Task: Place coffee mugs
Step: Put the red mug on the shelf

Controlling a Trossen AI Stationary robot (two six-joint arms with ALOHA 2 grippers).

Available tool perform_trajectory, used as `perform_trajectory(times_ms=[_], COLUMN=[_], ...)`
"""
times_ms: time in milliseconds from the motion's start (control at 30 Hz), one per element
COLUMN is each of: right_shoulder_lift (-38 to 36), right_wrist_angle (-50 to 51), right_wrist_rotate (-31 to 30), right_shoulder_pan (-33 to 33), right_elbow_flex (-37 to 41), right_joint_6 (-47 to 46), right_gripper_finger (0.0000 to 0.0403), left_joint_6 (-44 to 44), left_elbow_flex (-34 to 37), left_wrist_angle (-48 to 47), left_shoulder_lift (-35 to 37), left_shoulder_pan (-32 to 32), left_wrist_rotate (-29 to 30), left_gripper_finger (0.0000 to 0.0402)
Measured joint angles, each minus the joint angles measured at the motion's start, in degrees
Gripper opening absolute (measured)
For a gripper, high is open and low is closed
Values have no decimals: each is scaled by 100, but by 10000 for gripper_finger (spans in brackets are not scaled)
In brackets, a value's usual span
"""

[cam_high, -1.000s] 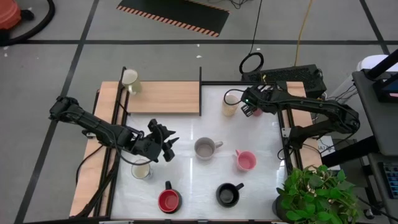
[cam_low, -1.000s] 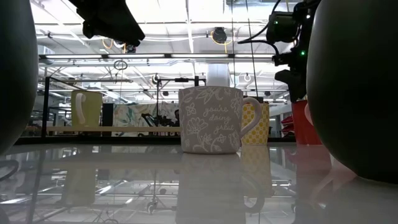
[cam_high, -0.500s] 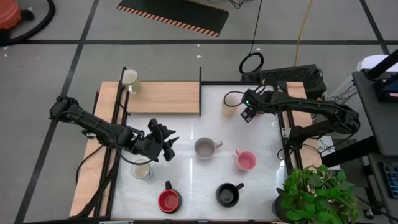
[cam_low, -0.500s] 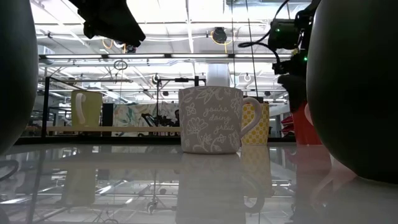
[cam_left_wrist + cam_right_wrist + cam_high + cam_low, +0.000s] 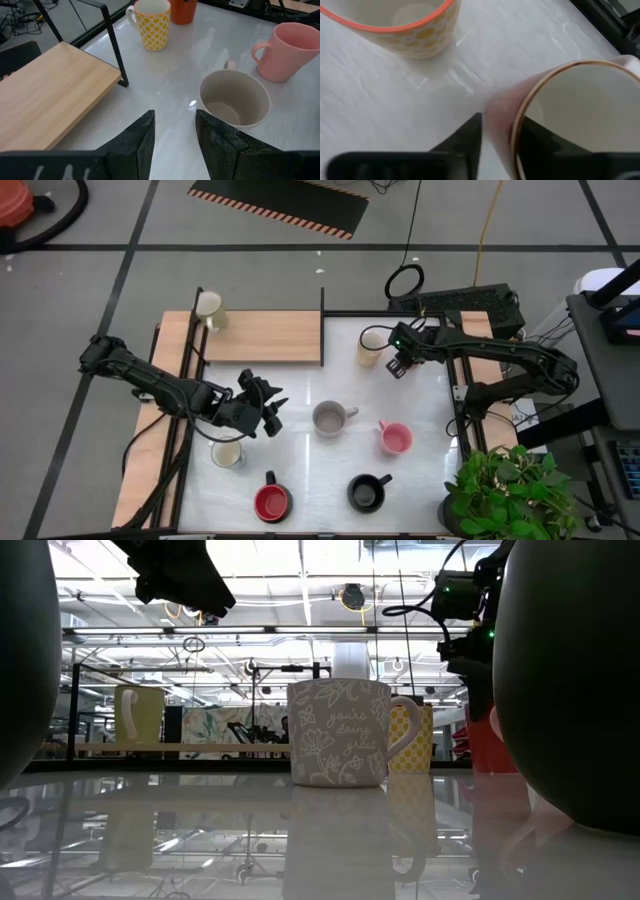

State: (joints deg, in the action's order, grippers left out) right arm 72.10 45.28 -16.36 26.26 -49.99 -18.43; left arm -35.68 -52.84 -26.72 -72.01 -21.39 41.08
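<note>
Near me the left claw [image 5: 268, 412] hangs apart, empty, above the table [image 5: 300, 480]. Farther off, the right claw [image 5: 497, 131] is closing on the dark pink-red mug [image 5: 560, 107] rim beside the yellow-dotted mug [image 5: 415, 30]; a thin grip could tip it.

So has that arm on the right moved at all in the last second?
Yes. The right gripper has slid a little toward the yellow mug, its fingers now either side of the red mug's wall.
</note>
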Motion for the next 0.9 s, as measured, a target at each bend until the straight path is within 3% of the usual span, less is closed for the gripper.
perform_trajectory(times_ms=[133,200,333,500,900], right_shoulder_lift=[-8,-13,-26,-271,-1359], right_wrist_angle=[-4,2,295,449,393], right_wrist_rotate=[44,98,129,583,933], right_shoulder_pan=[0,-5,-9,-81,-1047], right_elbow_flex=[-1,-3,-149,-383,-451], right_joint_6=[225,385,442,262,279], right_gripper_finger=[25,14,20,13,13], left_joint_6=[0,22,78,137,79], left_elbow_flex=[0,0,0,0,0], left_wrist_angle=[0,0,-1,-13,-9], left_shoulder_lift=[0,0,-1,0,0], left_shoulder_pan=[0,0,0,0,0], left_wrist_rotate=[0,0,0,2,2], left_gripper_finger=[145,145,145,145,145])
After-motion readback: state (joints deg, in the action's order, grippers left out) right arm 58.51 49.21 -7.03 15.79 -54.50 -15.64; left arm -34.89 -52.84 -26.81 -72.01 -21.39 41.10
